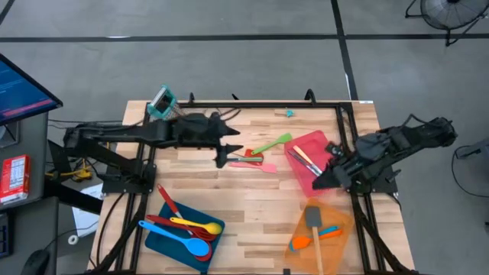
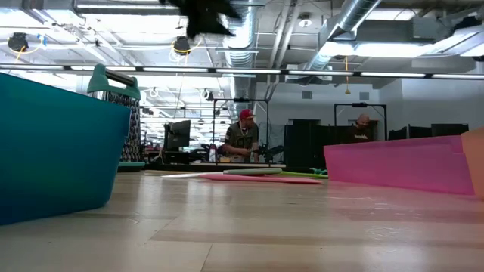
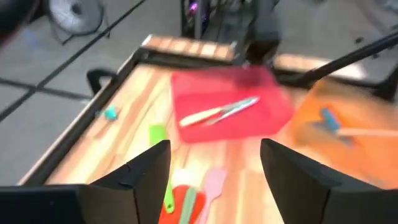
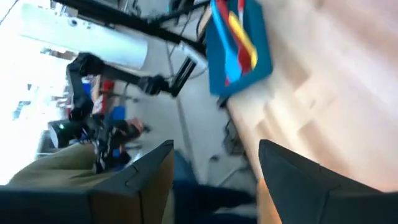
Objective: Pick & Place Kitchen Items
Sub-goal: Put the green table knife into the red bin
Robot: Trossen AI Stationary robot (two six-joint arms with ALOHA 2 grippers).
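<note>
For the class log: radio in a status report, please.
Left gripper open, empty, above loose green, red and pink utensils mid-table. Right gripper open by red tray. Nothing blocking.

Bare wood lies open between the blue tray (image 1: 157,237) at near left and the red tray (image 1: 304,179) at right.

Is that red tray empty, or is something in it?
Not empty. The red tray holds two slim utensils, one wooden-handled and one metal, lying side by side.

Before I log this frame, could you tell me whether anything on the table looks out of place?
A small teal piece lies alone near the table's far edge, away from the trays. The green spatula and pink utensil lie loose mid-table, unsorted.
</note>
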